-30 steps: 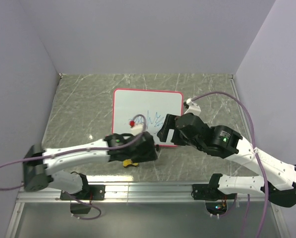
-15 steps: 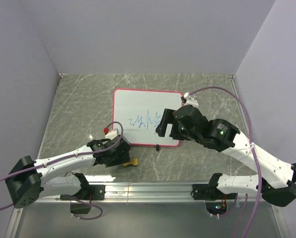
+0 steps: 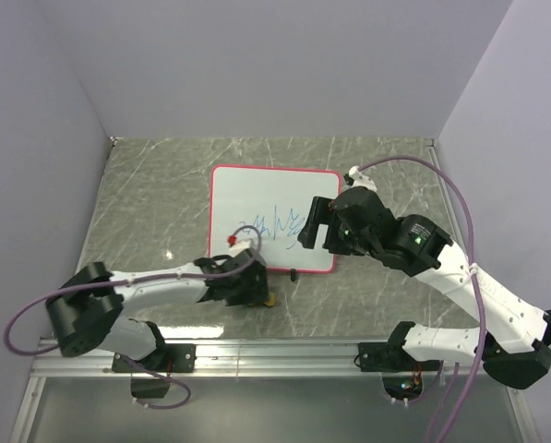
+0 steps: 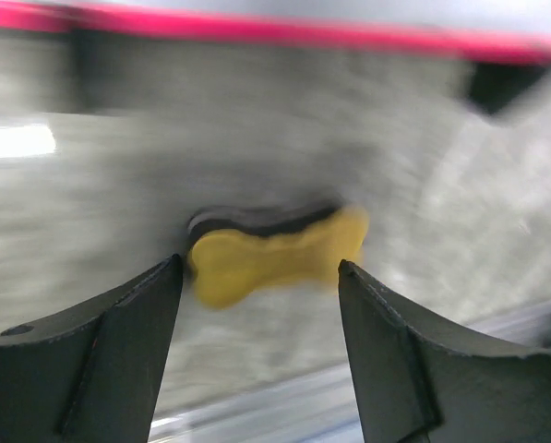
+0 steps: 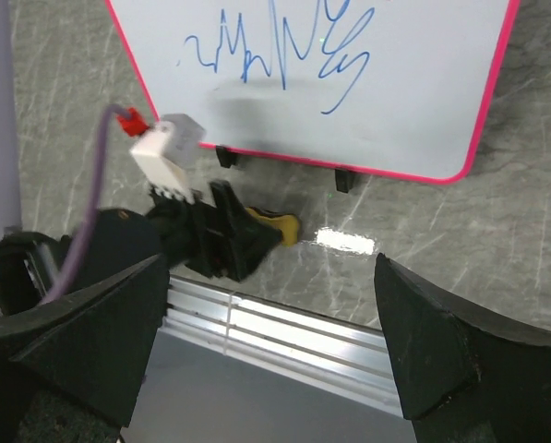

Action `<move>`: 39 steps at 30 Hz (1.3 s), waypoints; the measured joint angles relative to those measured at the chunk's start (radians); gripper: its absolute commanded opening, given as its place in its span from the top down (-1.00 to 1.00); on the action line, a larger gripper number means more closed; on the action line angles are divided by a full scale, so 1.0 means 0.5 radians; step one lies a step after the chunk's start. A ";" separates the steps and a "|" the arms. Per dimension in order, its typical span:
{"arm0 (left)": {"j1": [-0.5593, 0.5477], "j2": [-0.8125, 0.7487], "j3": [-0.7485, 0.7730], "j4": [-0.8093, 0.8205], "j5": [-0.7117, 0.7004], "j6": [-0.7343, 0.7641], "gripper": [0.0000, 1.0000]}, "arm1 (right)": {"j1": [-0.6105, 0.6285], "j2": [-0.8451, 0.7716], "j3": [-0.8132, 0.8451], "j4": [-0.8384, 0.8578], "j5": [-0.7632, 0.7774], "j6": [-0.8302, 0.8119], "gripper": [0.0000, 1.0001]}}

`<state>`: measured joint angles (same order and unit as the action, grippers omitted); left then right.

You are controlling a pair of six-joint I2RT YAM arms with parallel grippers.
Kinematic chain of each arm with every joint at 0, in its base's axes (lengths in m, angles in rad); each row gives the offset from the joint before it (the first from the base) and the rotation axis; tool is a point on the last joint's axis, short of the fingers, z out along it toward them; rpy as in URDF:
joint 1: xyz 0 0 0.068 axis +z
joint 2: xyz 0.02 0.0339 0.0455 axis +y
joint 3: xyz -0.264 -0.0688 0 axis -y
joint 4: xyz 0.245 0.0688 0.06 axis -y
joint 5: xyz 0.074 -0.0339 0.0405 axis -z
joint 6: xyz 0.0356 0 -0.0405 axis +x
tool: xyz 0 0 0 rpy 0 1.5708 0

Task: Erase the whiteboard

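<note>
The whiteboard (image 3: 273, 198) lies flat mid-table, white with a red-pink rim, a blue scribble (image 3: 280, 221) and two black clips (image 3: 293, 273) on its near edge. The yellow bone-shaped eraser (image 3: 269, 298) lies on the table just in front of the board. My left gripper (image 3: 255, 292) is open, low over the eraser; in the blurred left wrist view the eraser (image 4: 275, 257) sits at the tips of my gripper (image 4: 259, 269). My right gripper (image 3: 314, 226) is open and empty, above the board's near right part. The right wrist view shows the board (image 5: 413, 92), the eraser (image 5: 280, 224) and the left gripper (image 5: 243, 242).
The grey marbled table (image 3: 155, 194) has walls on three sides. A metal rail (image 3: 284, 349) runs along the near edge, close in front of the eraser, and shows in the right wrist view (image 5: 284, 332). My right gripper (image 5: 270, 268) frames that rail.
My left arm pulled back to the left, then swung right again onto the eraser. The eraser now lies a little further right. My right gripper shifted slightly over the board.
</note>
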<state>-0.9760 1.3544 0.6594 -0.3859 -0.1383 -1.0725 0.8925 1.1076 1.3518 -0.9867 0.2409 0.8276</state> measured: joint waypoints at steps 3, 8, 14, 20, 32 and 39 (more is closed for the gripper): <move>-0.169 0.224 0.186 0.093 0.095 0.013 -0.50 | -0.027 0.022 0.000 -0.004 -0.007 -0.031 -0.98; -0.264 0.345 0.404 0.122 0.198 0.029 -0.53 | -0.061 0.057 -0.002 0.006 -0.053 -0.106 -0.98; -0.040 -0.048 0.466 -0.141 0.111 0.050 -0.49 | -0.115 0.010 -0.065 0.069 -0.110 -0.243 -0.99; 0.063 -0.632 0.465 -0.594 -0.148 0.049 -0.54 | -0.198 0.003 -0.264 0.115 -0.198 -0.194 -0.95; 0.425 -0.895 0.450 -0.930 -0.332 0.117 -0.68 | -0.197 0.418 -0.822 0.510 -0.768 0.458 -0.89; 0.461 -0.899 0.450 -0.935 -0.321 0.168 -0.67 | -0.188 0.713 -0.771 0.650 -0.906 0.725 -0.82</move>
<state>-0.7456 0.9051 0.8845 -0.8536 -0.2989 -0.9886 0.7986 1.4643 0.9665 -0.6617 -0.2119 1.1900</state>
